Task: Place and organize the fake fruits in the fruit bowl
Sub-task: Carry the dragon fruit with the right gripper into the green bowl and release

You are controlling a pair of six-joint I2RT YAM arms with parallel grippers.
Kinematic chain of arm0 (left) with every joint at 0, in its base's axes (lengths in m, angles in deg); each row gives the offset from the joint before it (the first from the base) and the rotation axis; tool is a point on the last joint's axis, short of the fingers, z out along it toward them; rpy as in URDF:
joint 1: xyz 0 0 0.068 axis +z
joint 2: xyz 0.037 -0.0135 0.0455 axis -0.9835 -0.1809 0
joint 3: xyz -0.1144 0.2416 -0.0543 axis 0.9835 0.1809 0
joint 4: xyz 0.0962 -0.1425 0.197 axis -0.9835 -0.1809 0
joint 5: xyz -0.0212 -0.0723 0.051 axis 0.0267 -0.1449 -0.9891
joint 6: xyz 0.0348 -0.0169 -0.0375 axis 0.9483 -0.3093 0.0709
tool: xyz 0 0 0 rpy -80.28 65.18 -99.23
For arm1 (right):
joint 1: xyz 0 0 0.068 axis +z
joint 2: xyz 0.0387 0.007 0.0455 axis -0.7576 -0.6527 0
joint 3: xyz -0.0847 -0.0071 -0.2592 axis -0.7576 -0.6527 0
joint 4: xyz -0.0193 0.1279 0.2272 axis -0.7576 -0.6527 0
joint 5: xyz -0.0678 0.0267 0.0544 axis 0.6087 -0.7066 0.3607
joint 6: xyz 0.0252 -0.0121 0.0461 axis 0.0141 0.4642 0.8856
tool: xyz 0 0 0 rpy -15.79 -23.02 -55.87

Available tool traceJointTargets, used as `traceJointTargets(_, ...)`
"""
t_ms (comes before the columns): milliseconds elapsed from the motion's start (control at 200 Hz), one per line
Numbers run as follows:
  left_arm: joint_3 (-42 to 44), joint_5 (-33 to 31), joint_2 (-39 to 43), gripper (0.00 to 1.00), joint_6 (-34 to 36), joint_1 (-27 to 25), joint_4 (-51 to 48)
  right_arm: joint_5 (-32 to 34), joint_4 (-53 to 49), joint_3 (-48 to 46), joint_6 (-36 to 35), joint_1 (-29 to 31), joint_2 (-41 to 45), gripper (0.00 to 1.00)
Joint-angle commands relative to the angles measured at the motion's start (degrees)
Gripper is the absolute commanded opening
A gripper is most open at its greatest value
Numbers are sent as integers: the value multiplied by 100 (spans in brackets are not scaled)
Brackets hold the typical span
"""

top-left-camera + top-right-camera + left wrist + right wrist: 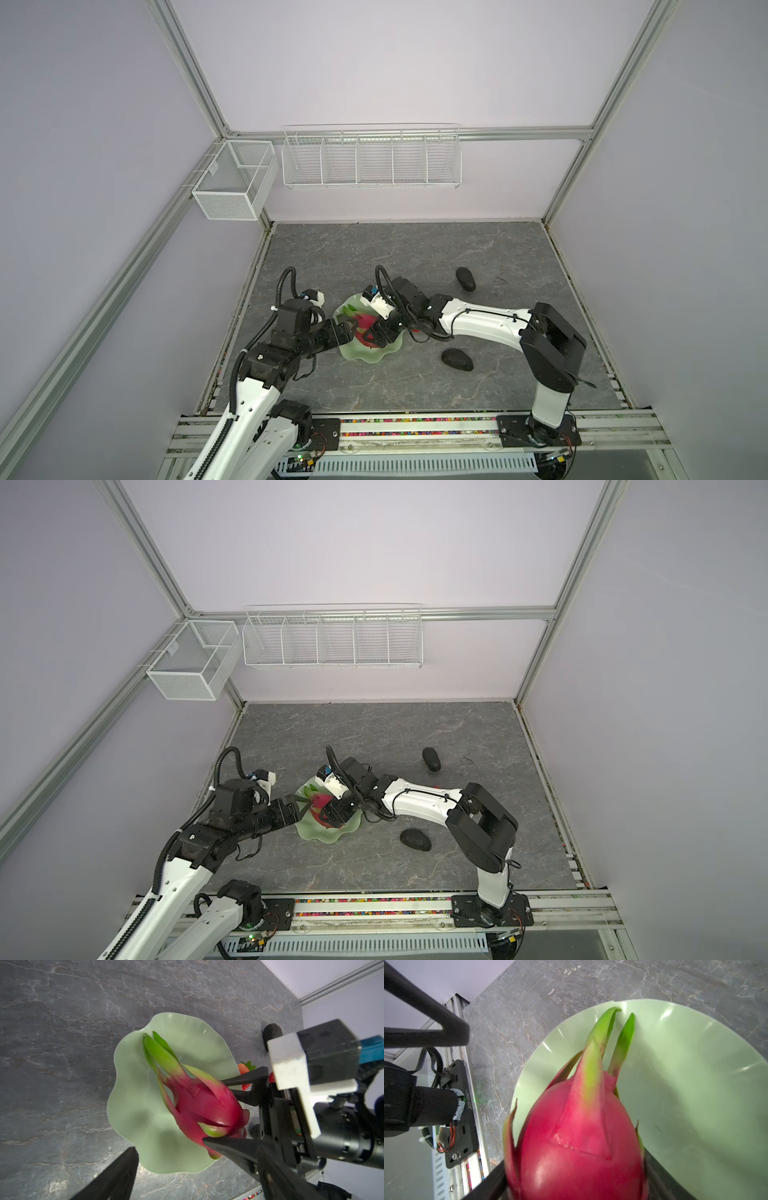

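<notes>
In both top views the pale mint-green fruit bowl sits left of centre on the table. The magenta dragon fruit lies tilted over the bowl, green tips toward the far rim. My right gripper is shut on its fat end. My left gripper stands open at the bowl's left edge. A red strawberry shows behind the right gripper's fingers, beside the bowl. Two dark avocados lie on the table to the right.
Two white wire baskets hang on the back wall and left corner, above the table. The right arm stretches low across the table between the two avocados. The aluminium rail runs along the front edge.
</notes>
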Motion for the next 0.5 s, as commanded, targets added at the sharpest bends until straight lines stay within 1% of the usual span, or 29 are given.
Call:
traceJointTargets(0,180,-114,-76,87,-109,-19,209,72,216,-53,-67,26,-91,75)
traceJointTargets(40,237,-103,-264,87,-120,-16,329,90,188,-32,-85,20,-115,76)
traceJointTargets(250,378,89,-702,84,-133,-16,832,140,89,13,-198,22,-184,82)
traceJointTargets(405,468,153,-893,84,-131,-20,1018,143,71,31,-271,26,-203,93)
traceJointTargets(440,464,163,-915,83,-126,-33,1024,144,64,26,-287,19,-196,100)
traceJointTargets(495,473,161,-929,83,-110,-31,1021,151,58,31,-321,22,-164,90)
